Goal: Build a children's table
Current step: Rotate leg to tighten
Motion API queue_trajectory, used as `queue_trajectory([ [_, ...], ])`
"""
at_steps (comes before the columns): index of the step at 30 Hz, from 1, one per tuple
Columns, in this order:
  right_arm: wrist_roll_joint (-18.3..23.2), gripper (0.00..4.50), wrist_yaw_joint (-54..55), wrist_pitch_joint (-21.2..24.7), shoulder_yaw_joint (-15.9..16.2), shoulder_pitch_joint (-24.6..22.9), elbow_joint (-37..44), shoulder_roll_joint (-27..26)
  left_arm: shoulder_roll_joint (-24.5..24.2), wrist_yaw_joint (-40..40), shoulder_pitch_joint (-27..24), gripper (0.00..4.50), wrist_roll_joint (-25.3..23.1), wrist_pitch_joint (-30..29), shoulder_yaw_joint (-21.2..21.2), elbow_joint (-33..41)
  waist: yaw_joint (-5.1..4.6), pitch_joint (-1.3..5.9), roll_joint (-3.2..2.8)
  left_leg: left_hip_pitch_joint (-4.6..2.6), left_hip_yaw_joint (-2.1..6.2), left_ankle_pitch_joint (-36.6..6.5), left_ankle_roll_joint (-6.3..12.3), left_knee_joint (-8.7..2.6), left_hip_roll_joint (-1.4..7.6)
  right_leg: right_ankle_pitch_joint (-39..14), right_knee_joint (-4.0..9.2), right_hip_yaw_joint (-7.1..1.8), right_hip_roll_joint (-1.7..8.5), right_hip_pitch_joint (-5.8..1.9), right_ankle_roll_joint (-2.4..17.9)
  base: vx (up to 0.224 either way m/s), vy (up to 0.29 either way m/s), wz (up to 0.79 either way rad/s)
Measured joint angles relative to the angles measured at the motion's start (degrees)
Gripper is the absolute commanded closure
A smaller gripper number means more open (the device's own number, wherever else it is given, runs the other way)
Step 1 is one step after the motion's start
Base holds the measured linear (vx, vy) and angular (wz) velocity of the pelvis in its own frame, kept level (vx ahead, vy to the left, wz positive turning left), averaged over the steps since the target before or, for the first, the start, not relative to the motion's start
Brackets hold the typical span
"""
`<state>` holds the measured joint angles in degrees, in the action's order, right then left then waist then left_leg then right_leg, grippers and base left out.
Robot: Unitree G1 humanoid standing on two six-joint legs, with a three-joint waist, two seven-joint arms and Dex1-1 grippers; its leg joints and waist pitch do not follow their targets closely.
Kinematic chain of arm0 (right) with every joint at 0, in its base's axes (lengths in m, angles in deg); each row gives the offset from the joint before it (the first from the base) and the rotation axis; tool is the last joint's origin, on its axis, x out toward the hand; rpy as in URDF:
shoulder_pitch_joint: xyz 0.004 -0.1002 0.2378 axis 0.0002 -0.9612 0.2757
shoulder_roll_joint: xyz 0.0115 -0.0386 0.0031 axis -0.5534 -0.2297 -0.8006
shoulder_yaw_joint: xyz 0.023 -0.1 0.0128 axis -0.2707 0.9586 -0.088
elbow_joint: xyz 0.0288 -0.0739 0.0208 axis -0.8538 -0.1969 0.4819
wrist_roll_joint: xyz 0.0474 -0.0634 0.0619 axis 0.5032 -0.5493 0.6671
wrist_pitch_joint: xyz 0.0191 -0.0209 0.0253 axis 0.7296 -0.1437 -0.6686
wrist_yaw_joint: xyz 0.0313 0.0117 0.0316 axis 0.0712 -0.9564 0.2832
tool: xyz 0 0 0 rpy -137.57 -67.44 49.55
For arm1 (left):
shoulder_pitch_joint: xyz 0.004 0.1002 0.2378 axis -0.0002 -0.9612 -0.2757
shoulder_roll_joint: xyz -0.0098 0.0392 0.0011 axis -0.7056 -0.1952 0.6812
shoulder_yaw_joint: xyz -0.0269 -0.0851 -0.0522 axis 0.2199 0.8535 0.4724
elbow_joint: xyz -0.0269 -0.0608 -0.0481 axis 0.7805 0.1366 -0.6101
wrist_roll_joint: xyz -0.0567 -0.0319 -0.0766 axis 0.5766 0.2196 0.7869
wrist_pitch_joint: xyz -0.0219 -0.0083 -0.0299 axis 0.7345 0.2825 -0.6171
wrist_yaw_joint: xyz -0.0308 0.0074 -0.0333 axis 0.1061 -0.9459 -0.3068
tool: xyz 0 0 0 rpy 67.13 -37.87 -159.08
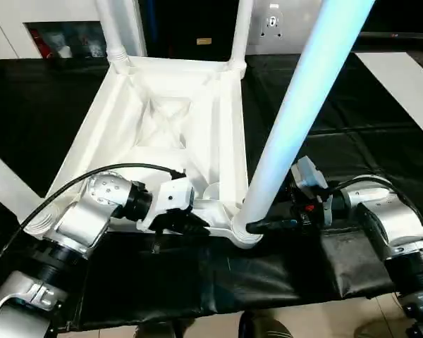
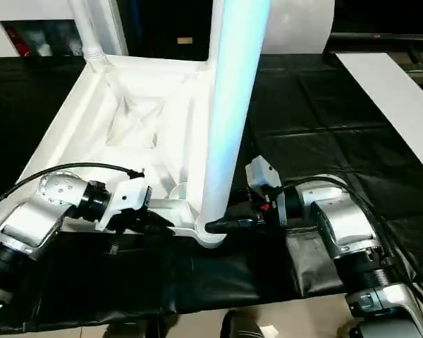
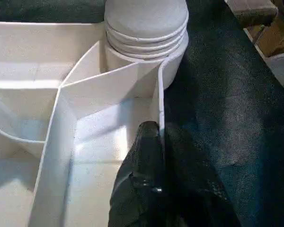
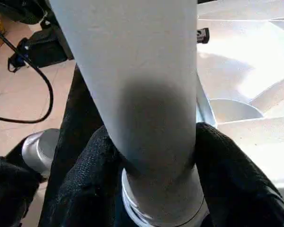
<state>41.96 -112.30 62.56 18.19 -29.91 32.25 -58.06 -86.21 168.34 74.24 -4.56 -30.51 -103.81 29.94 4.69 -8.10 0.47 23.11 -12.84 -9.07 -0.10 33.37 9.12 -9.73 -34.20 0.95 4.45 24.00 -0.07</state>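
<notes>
White table top (image 1: 176,120) lying upside down on the black-covered worktable (image 1: 352,120) at frame centre, near rim wall pinched by the closed left gripper (image 3: 156,142), upright near leg (image 1: 296,113) clasped at its base by the right gripper (image 4: 151,156), fingers (image 4: 227,175) on both sides, two far legs (image 1: 116,28) socketed at upper left
</notes>
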Motion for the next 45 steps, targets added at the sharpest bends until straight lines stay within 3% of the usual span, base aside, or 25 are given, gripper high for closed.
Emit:
queue_trajectory([
  [4, -0.16, 2.52, 8.63, 5.74, -1.81, -3.08, 5.28, -2.67, 1.18, -3.70, -0.64, 4.50, 0.35, -5.29, 1.88, 0.93, -0.14, 0.01, -0.03, -0.11, 0.00, 0.02, -0.04, 0.07, 0.04, 0.00, -0.16, 0.00, -0.01, 0.00, 0.01, 0.000, 0.000, 0.00],
  [10, -3.88, 2.52, 31.43, 12.46, -7.41, -3.87, 8.01, -11.94, 7.10, -16.88, -0.51, 4.50, -1.88, -14.64, 5.22, 1.91, -3.45, -0.01, 0.01, -0.18, 0.05, 0.08, -0.16, 0.22, 0.08, -0.23, 0.09, -0.02, -0.02, 0.17, -0.37, 0.000, 0.000, 0.00],
  [13, -7.89, 2.52, 46.51, 14.49, -10.08, -3.53, 9.09, -20.68, 12.26, -25.85, -0.09, 4.50, -4.59, -19.63, 6.79, 2.52, -4.49, -0.01, 0.00, -0.14, 0.10, 0.08, -0.16, 0.24, 0.05, -0.24, 0.15, -0.03, -0.01, 0.42, -0.40, 0.000, 0.000, 0.00],
  [18, -11.31, 2.52, 62.54, 15.99, -12.14, -1.67, 9.00, -28.13, 19.40, -36.99, 0.84, 4.50, -7.45, -24.49, 7.35, 3.11, -4.60, 0.00, -0.05, 0.01, 0.11, 0.08, -0.16, 0.07, -0.13, -0.26, 0.67, -0.09, 0.06, 0.81, -0.43, 0.000, 0.000, 0.00],
  [19, -11.36, 2.17, 63.24, 15.57, -12.21, -1.55, 8.75, -28.38, 19.83, -37.85, 0.88, 4.50, -7.45, -24.94, 7.34, 3.30, -4.53, 0.02, -0.09, 0.01, 0.11, 0.08, -0.16, -0.06, -0.17, -0.26, 0.88, -0.10, 0.06, 0.80, -0.43, 0.000, 0.000, 0.00],
  [21, -11.38, 1.83, 63.35, 14.87, -12.21, -1.56, 8.65, -28.47, 19.93, -38.12, 0.88, 4.50, -7.46, -25.16, 7.14, 3.63, -4.50, 0.01, -0.10, 0.03, 0.06, 0.08, -0.16, -0.28, -0.21, -0.25, 1.17, -0.12, 0.06, 0.80, -0.41, 0.000, 0.000, 0.00],
  [25, -11.06, 1.60, 61.22, 13.96, -12.22, -2.62, 9.48, -27.84, 19.15, -37.00, 0.80, 4.50, -8.03, -24.14, 6.48, 4.09, -4.36, 0.01, -0.10, 0.02, 0.02, 0.08, -0.15, -0.33, -0.23, -0.03, 1.12, -0.18, 0.05, 0.81, -0.19, 0.000, 0.000, 0.00],
  [31, -10.38, 1.01, 48.60, 5.77, -8.42, -4.96, 8.58, -18.48, 13.50, -30.17, -0.29, 4.50, -6.05, -19.13, 5.69, 4.95, -4.10, 0.01, -0.09, -0.01, 0.04, 0.08, -0.16, -0.51, -0.13, 0.78, 1.02, -0.06, -0.02, 0.97, -0.21, 0.000, 0.000, 0.00],
  [34, -8.69, 0.84, 40.90, 5.37, -8.08, -5.01, 8.52, -14.38, 10.24, -26.09, -1.07, 4.50, -5.07, -15.03, 5.71, 4.70, -3.95, 0.01, -0.09, -0.03, 0.04, 0.08, -0.16, -0.66, -0.08, 1.01, 0.95, 0.00, -0.06, 1.02, 0.13, 0.000, 0.000, 0.00],
  [40, -7.22, 0.84, 24.73, -0.12, -4.95, -4.35, 5.68, -5.57, 3.85, -14.64, -1.39, 4.50, -2.52, -6.91, 5.63, 2.34, -2.42, -0.01, -0.05, 0.07, 0.03, 0.09, -0.13, -0.71, 0.00, 1.01, 0.96, 0.11, -0.10, 1.04, 0.15, 0.000, 0.000, 0.00],
  [45, -4.45, 0.84, 14.49, -1.73, -3.74, -2.01, 3.36, -2.95, 1.84, -8.41, -0.84, 4.50, -1.39, -4.19, 4.37, 1.08, -1.82, -0.02, -0.04, 0.11, 0.01, 0.06, -0.06, -0.50, -0.01, 1.07, 0.94, 0.09, -0.06, 0.97, 0.25, 0.000, 0.000, 0.00],
])
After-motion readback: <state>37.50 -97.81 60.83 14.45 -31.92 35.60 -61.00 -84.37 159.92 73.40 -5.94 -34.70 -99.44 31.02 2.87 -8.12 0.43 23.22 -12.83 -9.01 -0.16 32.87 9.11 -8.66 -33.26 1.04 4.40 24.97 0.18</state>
